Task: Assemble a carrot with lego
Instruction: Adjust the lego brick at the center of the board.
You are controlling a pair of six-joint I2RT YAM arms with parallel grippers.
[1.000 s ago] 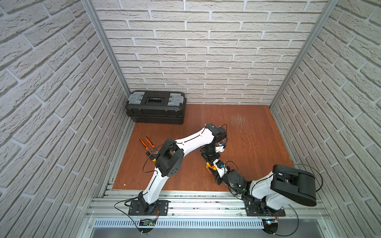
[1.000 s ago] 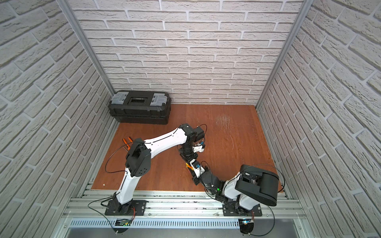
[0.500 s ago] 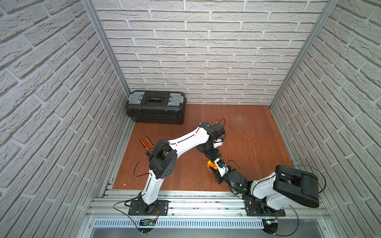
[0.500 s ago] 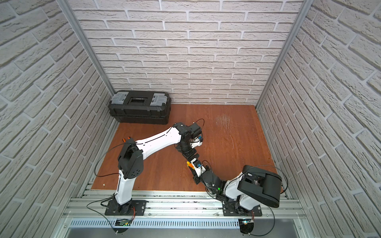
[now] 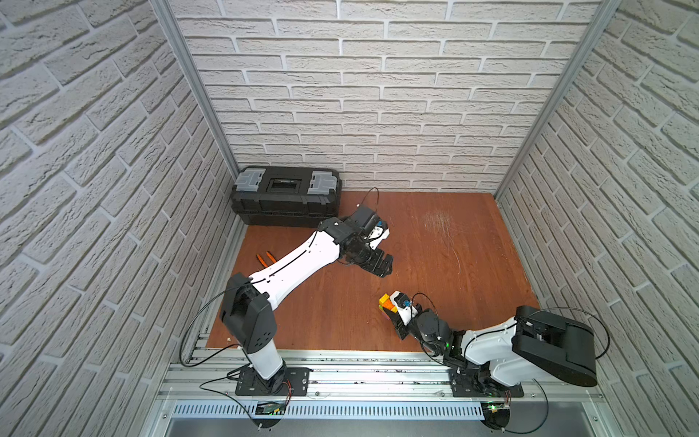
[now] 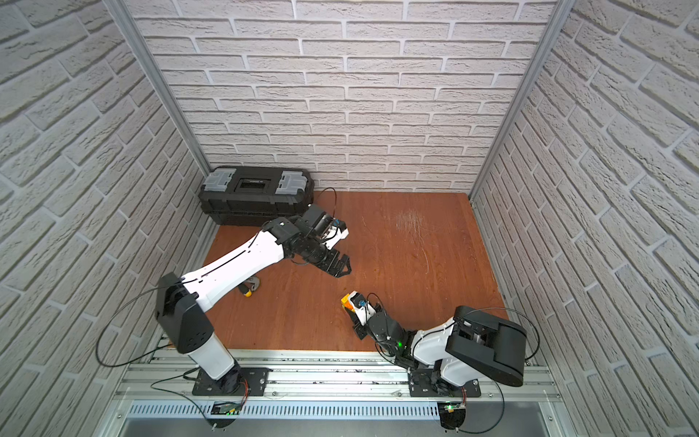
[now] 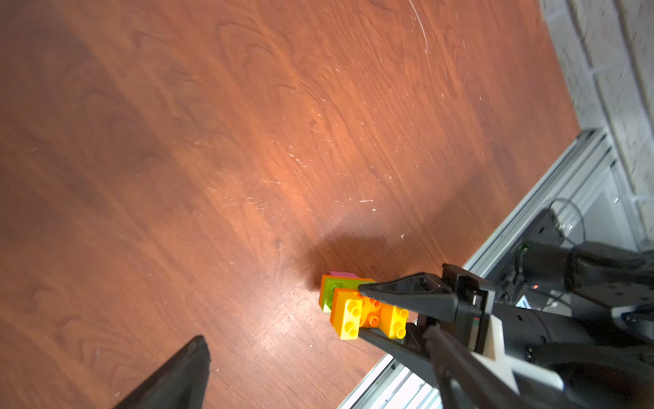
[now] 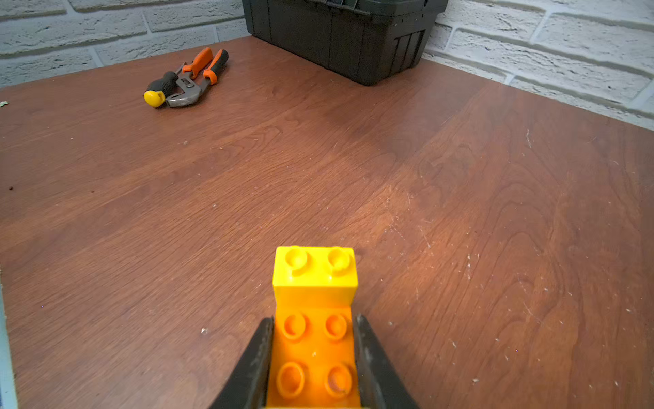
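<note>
Your right fingers (image 7: 407, 299) gripped the carrot (image 5: 386, 302), lower centre in both top views. Your left fingers (image 5: 387, 261) stood wide apart, just above it in frame.

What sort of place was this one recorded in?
Probably a staged robot test cell dressed as a workshop, not a real one: brick-pattern wall panels above an aluminium rail, a wooden tabletop, a black toolbox and orange-handled pliers lying out.
</note>
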